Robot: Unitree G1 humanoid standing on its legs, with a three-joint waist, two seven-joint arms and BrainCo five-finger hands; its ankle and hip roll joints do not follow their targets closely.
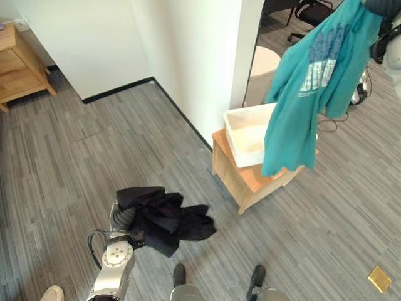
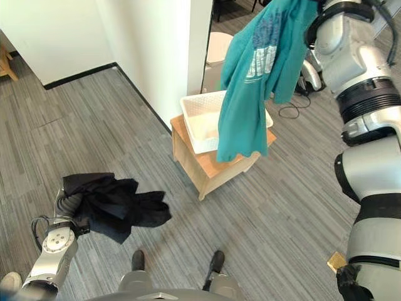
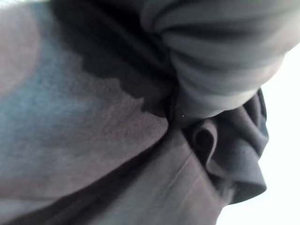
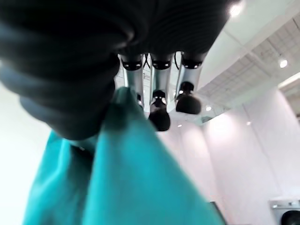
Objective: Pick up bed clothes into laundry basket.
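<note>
Overhead, a teal shirt (image 2: 250, 81) with pale print on it is held up by the right hand (image 4: 159, 98), whose fingers are curled around the top edge of the cloth, as is seen in the right wrist view. From that raised grip the shirt hangs in long folds, and its lower hem is seen in front of a white laundry basket (image 1: 244, 135), so that part of the basket's near side is covered. Whether the hem touches the basket cannot be told. The basket is set on a low wooden table (image 1: 241, 182), which is placed just beside the corner of a white wall (image 1: 188, 56). Lower down and well apart from the table, a bundle of black clothes (image 1: 164, 216) is carried at the left hand (image 1: 122, 216), over the grey striped floor (image 1: 75, 163). The dark ribbed cover of that hand is draped with the cloth, and the fingers are buried in it, so their grip cannot be made out. In the left wrist view dark folds are seen pressed close against the cover. A wooden cabinet (image 1: 19, 63) is seen at the far left by the wall, and a small gold square (image 1: 379, 279) lies on the floor at the near right.
</note>
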